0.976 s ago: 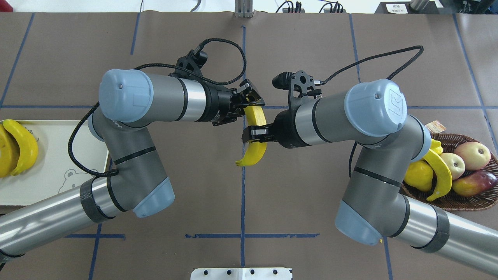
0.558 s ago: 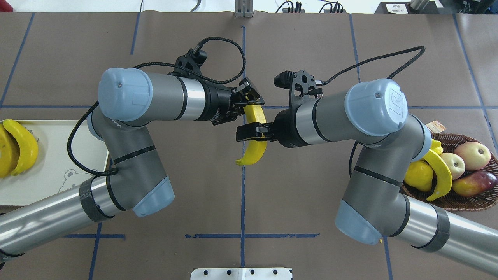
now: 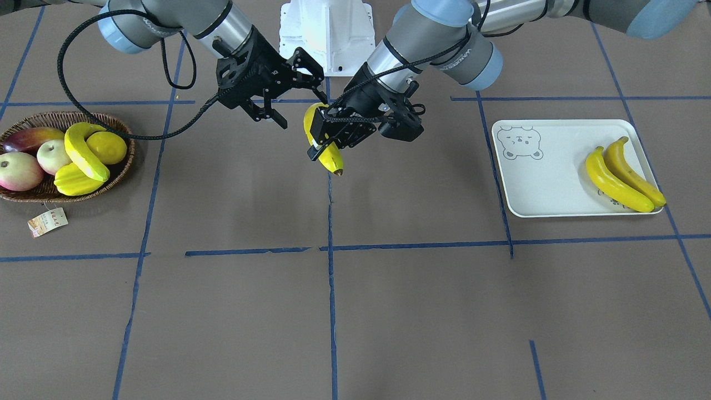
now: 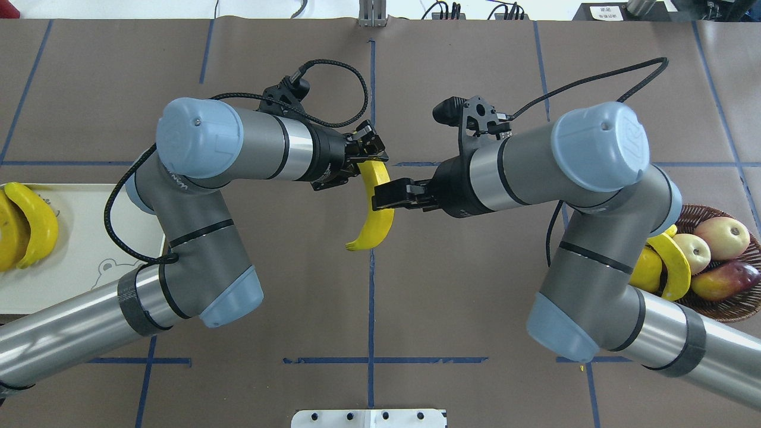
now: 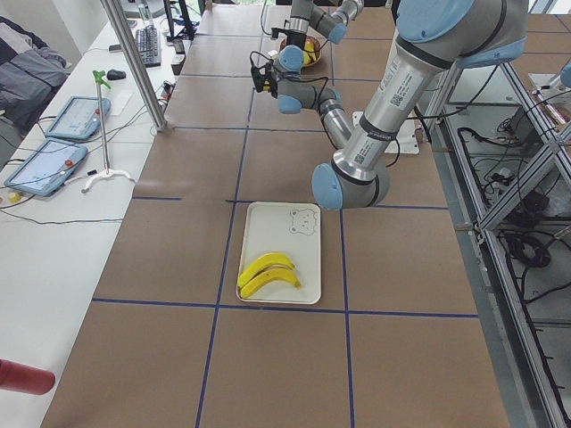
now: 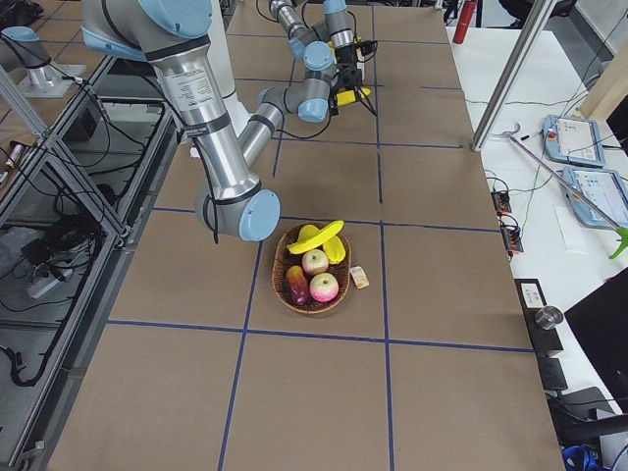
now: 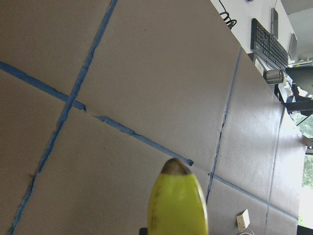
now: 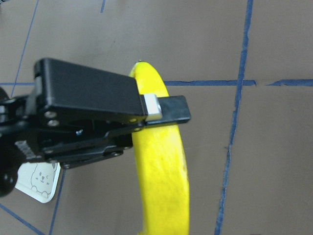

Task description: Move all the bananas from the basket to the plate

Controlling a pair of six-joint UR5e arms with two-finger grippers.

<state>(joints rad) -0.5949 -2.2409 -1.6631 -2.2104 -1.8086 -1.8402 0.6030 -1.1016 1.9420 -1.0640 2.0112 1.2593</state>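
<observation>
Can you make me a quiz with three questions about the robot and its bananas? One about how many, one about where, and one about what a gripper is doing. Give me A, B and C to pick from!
1. How many bananas lie on the plate?
A. one
B. two
C. four

2. Where is the banana that the left gripper holds?
A. on the plate
B. in the air over the middle of the table
C. under the table

3. What is the right gripper doing?
A. it is open
B. it is shut on the banana
C. it is shut on an apple

Answers:
1 B: two lie side by side at one end of the plate.
2 B: it hangs between the two arms, by the middle blue line.
3 A: in the front view its jaws stand wide apart.
</observation>
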